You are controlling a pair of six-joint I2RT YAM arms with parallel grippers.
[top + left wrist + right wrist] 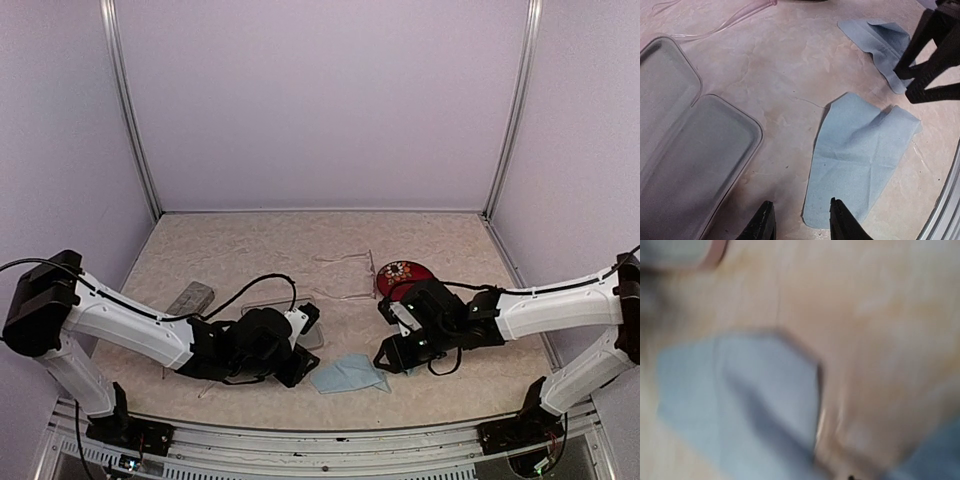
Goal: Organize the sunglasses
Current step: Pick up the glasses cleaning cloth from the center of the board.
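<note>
One pair of sunglasses (345, 275), pale and clear with long slim arms, lies on the table behind both grippers; one of its arms (747, 12) shows at the top of the left wrist view. My left gripper (801, 220) is open and holds nothing, low over the near edge of a light-blue cloth (860, 155). In the top view the left gripper (308, 345) sits beside an open clear case (262, 305). My right gripper (907, 84) hangs open over a second light-blue cloth (875, 40) and grips nothing. The right wrist view is blurred and shows blue cloth (740, 390) on the table.
The open clear case (690, 145) lies flat left of the left gripper. A shut grey case (190, 298) rests at the left. A round red thing with a flower pattern (403, 275) sits behind the right gripper (385, 333). The metal table rim (945, 210) runs close by.
</note>
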